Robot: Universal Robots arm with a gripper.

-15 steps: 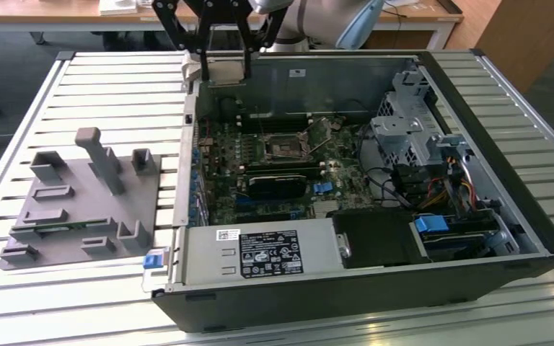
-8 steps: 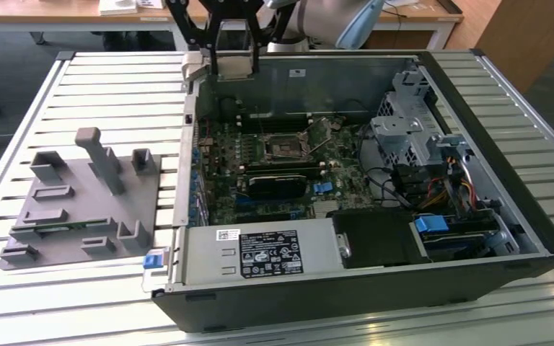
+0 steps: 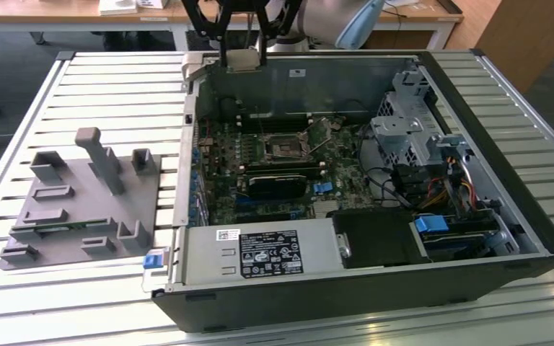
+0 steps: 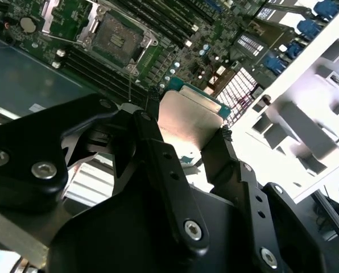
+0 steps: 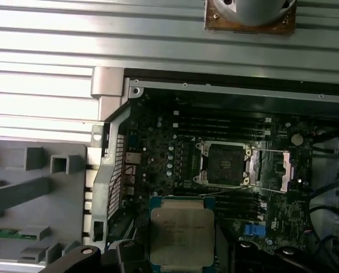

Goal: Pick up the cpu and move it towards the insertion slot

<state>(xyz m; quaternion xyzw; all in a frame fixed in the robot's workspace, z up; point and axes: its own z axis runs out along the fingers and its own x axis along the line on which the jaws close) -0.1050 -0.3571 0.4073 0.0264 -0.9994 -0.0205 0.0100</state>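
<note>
The claw (image 4: 189, 128) is closed on the cpu (image 4: 187, 116), its two black fingers (image 4: 149, 133) pinching opposite edges so the silvery lid stays bare — visible in both wrist views. The chip looks light, stiff and thin, with a fragile underside, so an edge grip seems right, though the smooth metal could slip. It hangs in the air above the open computer case (image 3: 508, 238) on the slatted table (image 3: 104, 101), near the insertion slot (image 5: 225, 164) but not over it. The arm reaches straight down from above the case's far wall.
</note>
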